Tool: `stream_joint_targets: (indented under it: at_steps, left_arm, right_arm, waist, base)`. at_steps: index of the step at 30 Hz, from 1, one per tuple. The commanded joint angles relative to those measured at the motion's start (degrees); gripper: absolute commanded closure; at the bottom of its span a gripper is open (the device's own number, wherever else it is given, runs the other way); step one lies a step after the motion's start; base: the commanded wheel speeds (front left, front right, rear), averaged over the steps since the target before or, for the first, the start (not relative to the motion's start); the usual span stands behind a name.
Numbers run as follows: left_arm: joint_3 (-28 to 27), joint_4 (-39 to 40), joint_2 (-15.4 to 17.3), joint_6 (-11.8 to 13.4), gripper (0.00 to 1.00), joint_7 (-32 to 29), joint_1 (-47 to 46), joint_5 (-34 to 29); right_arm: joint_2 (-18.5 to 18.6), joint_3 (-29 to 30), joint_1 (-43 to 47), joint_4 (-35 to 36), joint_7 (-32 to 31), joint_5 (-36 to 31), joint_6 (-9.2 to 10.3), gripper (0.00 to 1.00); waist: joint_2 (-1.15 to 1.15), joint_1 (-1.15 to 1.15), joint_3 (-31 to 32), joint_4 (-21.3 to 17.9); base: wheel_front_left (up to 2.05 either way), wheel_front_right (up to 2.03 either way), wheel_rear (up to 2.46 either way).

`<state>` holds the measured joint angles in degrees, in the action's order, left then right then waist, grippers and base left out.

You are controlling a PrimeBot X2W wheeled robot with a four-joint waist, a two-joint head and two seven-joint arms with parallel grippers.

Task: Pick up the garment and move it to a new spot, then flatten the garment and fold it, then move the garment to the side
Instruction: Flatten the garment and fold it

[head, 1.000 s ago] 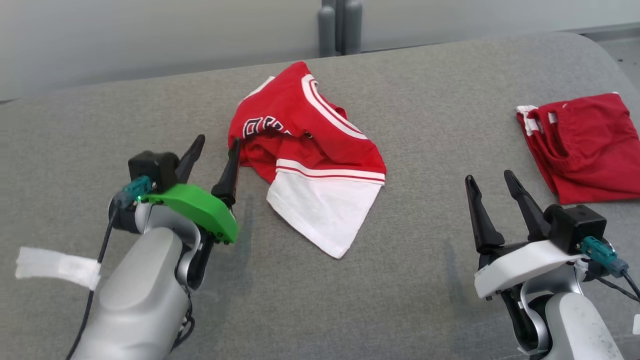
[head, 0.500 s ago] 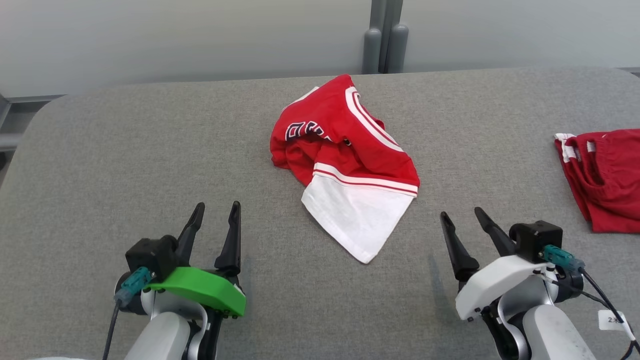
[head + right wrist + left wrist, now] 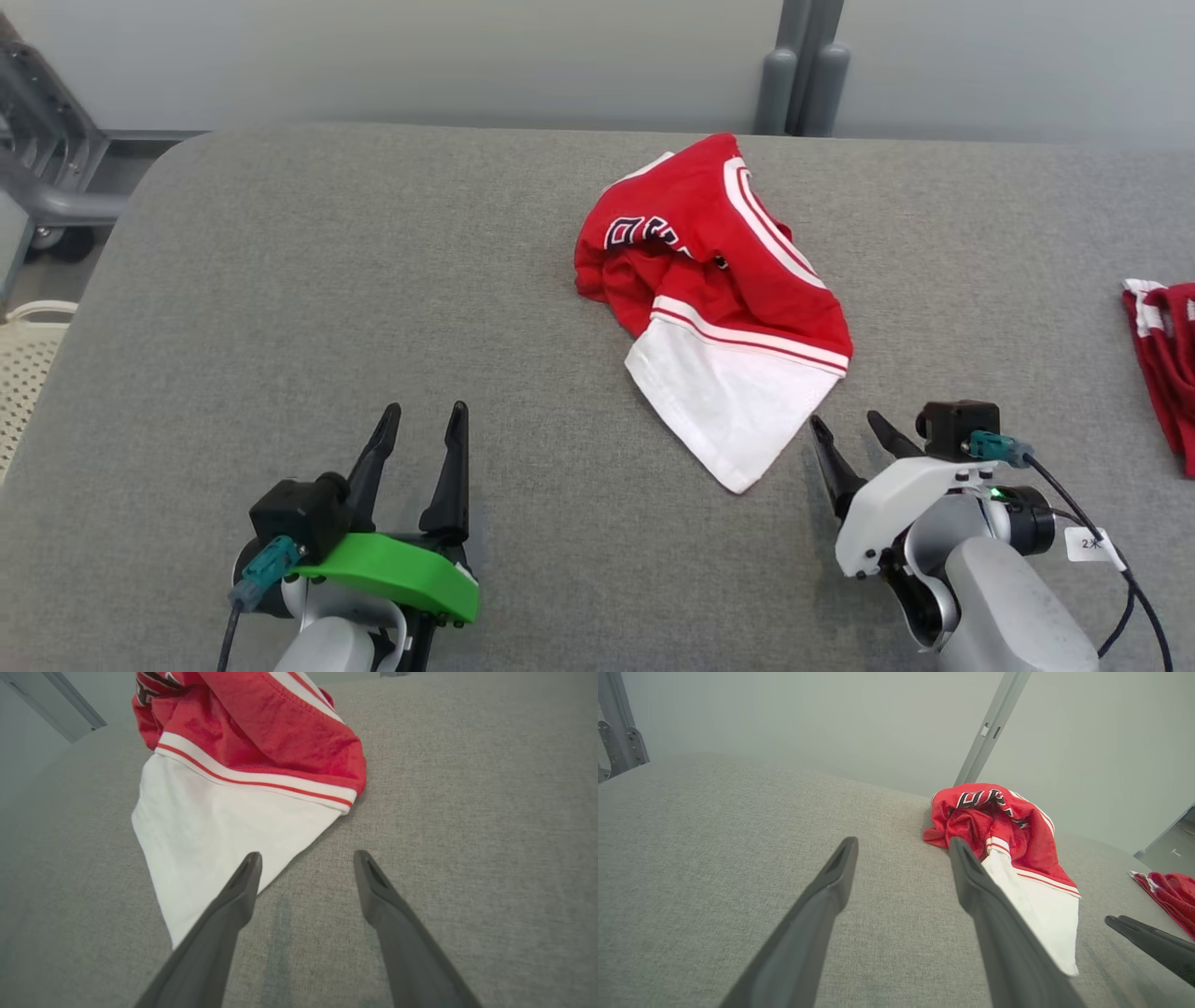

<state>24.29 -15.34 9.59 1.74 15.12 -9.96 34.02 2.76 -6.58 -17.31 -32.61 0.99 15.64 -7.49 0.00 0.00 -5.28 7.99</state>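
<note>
The garment (image 3: 719,308) lies at eleven o'clock of the nearer right end effector (image 3: 848,426); it and the left end effector (image 3: 425,411) gape empty.

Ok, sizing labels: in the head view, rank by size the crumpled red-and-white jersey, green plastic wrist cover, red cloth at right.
1. Crumpled red-and-white jersey
2. Green plastic wrist cover, red cloth: alike; cloth cropped.

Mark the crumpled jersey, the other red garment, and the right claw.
crumpled jersey (image 3: 747,280): head view, red panel above the white section.
other red garment (image 3: 1172,373): head view, red fabric at the picture's right edge.
right claw (image 3: 846,422): head view, midway between its fingertips.
</note>
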Motion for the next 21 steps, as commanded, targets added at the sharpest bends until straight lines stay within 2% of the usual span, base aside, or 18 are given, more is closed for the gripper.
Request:
stream_joint_targets:
  at_steps: [1,7,13,20,21]
  left_arm:
    - [-0.1,0.2,-0.2,-0.1,0.00,0.0,0.7,-0.5]
    - [0.2,0.4,-0.5,-0.5,0.00,0.0,0.7,-0.8]
    - [0.3,0.6,-0.7,-0.6,0.00,0.0,1.0,-0.9]
    - [0.5,0.4,-0.4,-0.4,0.00,0.0,0.9,-1.0]
    - [0.5,0.3,-0.3,-0.3,0.00,0.0,0.9,-1.0]
  right_arm:
    - [0.3,0.9,-1.7,-2.2,0.9,-0.2,-0.01,0.00]
    - [0.2,5.1,-7.5,-13.2,4.0,-2.5,-0.01,0.00]
    - [0.2,6.6,-12.6,-23.5,5.8,-2.9,-0.01,0.00]
    - [0.1,5.2,-16.6,-31.5,8.5,-0.5,-0.01,0.00]
    - [0.1,4.7,-17.1,-32.5,8.8,0.2,-0.01,0.25]
  waist:
    - [0.00,0.00,-0.5,2.2]
    - [0.00,0.00,-1.1,5.1]
    - [0.00,0.00,-1.5,6.8]
    - [0.00,0.00,-1.6,7.2]
    - [0.00,0.00,-1.6,7.2]
  base:
    - [0.00,0.00,0.00]
    - [0.00,0.00,0.00]
    - [0.00,0.00,0.00]
    - [0.00,0.00,0.00]
    - [0.00,0.00,0.00]
